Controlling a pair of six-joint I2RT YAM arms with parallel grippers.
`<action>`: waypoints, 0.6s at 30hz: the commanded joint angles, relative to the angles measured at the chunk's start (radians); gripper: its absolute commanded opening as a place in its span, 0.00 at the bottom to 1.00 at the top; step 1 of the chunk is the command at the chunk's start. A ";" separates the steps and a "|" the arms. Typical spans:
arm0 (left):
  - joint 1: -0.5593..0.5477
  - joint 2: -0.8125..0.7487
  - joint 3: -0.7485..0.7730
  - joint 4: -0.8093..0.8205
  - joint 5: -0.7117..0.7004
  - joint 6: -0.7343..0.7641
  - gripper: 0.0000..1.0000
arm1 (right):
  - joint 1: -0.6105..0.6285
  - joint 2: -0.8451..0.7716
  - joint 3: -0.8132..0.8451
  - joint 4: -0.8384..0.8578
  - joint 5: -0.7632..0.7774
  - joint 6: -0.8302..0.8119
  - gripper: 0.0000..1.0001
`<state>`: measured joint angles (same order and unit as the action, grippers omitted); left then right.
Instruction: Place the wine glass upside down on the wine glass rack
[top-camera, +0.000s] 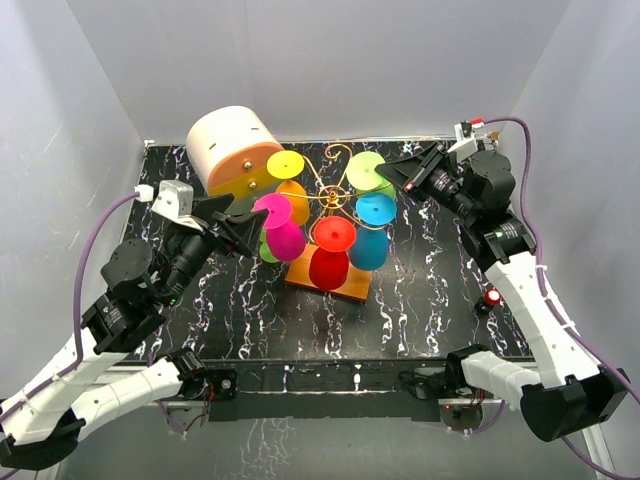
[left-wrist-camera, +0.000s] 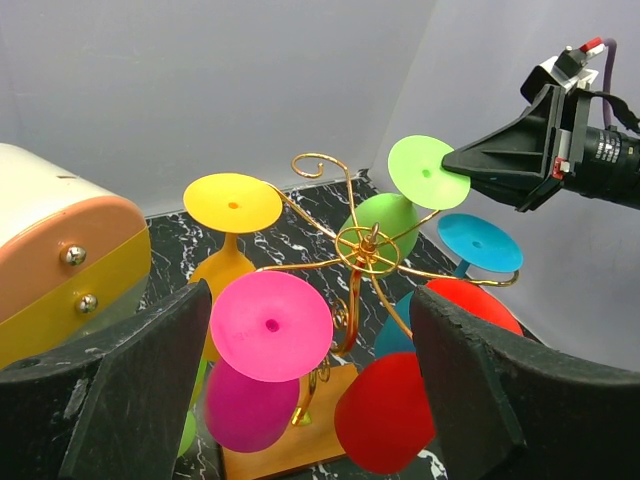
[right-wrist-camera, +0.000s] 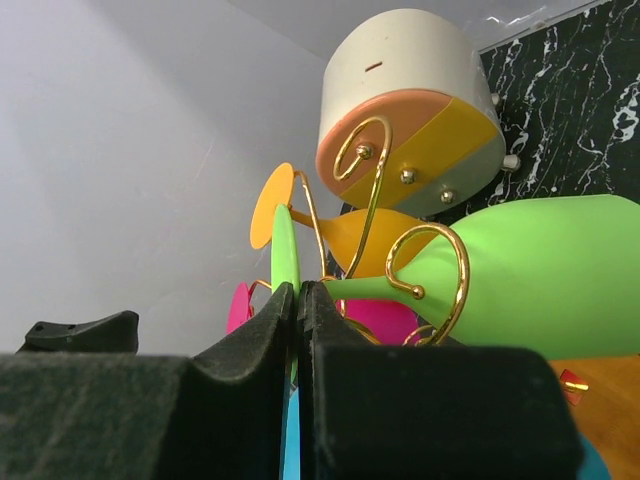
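The wine glass rack (top-camera: 333, 192) is gold wire on an orange base (top-camera: 352, 288), mid-table. Several coloured glasses hang on it upside down. The green wine glass (top-camera: 366, 172) is at its far right arm, foot up and tilted. My right gripper (top-camera: 390, 180) is shut on the thin edge of that foot (right-wrist-camera: 284, 250). Its stem runs past a curled gold arm (right-wrist-camera: 440, 270), its bowl (right-wrist-camera: 540, 270) beyond. My left gripper (left-wrist-camera: 310, 300) stands open just left of the rack, a pink glass (left-wrist-camera: 270, 325) in front of it and untouched.
A cream-and-orange drum-shaped box (top-camera: 235, 150) sits at the back left, close to the rack. Yellow (top-camera: 284, 165), blue (top-camera: 374, 228) and red (top-camera: 331, 252) glasses crowd the rack's arms. A small red knob (top-camera: 492, 296) lies by the right arm.
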<state>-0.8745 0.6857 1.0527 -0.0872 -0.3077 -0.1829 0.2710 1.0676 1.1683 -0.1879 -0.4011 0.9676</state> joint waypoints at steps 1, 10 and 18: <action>-0.006 0.006 0.012 0.015 -0.014 0.012 0.79 | 0.002 -0.040 0.019 -0.018 0.054 -0.040 0.00; -0.005 0.002 0.013 0.010 -0.034 0.011 0.79 | 0.002 -0.071 0.046 -0.102 0.175 -0.101 0.00; -0.005 -0.001 0.013 0.001 -0.046 0.007 0.79 | 0.002 -0.058 0.057 -0.088 0.225 -0.104 0.00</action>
<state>-0.8745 0.6930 1.0527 -0.0875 -0.3336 -0.1829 0.2729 1.0157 1.1690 -0.3321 -0.2325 0.8867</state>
